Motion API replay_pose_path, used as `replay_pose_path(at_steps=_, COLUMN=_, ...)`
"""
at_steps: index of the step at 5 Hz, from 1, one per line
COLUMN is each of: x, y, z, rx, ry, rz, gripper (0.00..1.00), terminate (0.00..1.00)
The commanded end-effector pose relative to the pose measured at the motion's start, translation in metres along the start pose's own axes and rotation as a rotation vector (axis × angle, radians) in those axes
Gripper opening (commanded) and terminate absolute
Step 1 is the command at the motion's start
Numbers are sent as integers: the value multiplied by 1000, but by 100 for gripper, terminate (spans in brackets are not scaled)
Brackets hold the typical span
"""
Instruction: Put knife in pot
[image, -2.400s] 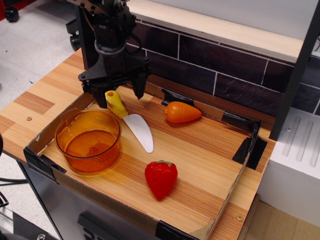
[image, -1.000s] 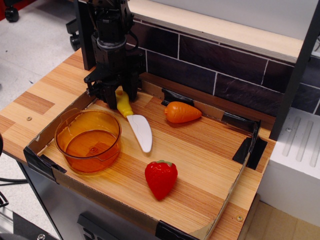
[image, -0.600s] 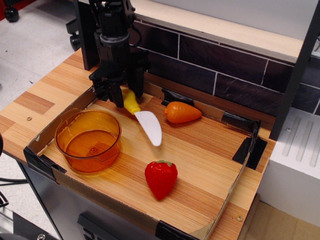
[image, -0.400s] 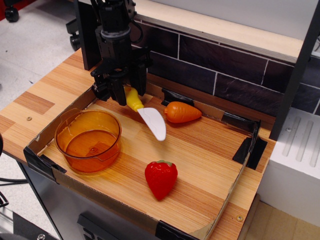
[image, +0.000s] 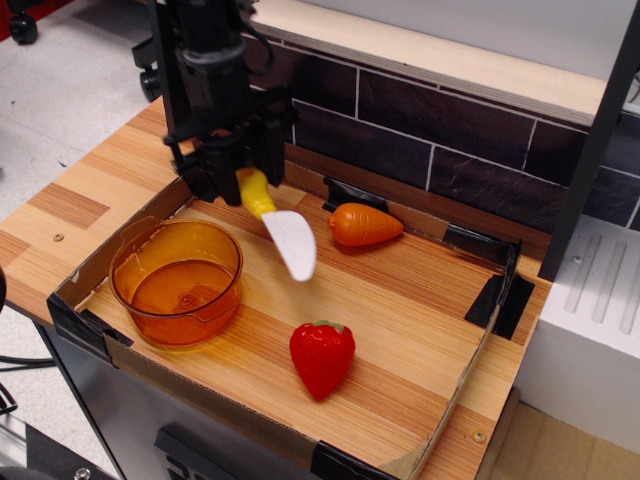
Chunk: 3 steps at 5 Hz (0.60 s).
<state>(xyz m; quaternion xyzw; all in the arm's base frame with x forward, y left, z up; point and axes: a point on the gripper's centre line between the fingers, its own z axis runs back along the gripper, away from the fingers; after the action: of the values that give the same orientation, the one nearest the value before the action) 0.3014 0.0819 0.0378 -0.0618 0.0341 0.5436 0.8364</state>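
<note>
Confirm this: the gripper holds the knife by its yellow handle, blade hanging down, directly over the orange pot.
Not over the pot. In the observation.image view the gripper holds the knife by its yellow handle, blade hanging down, but it hangs to the right of the orange pot, over bare tray floor toward the carrot.

Knife held aloft beside the pot.
The knife (image: 278, 222), yellow-handled with a broad white blade, is gripped at its handle and tilted blade-down above the board. The translucent orange pot (image: 177, 281) stands upright and empty, lower left of it.
</note>
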Motion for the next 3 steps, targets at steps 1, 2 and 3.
replay_pose_path(at_steps=1, x=-14, y=34, z=48, rx=-93, ry=57, rz=-98, gripper=0, terminate=0)
replay_pose_path(at_steps=2, x=-25, y=47, z=48, rx=-70, ry=94, rz=-117, gripper=0, terminate=0)
replay_pose_path(at_steps=3, x=-35, y=56, z=34, rx=-32, ry=83, rz=-126, gripper=0, terminate=0)
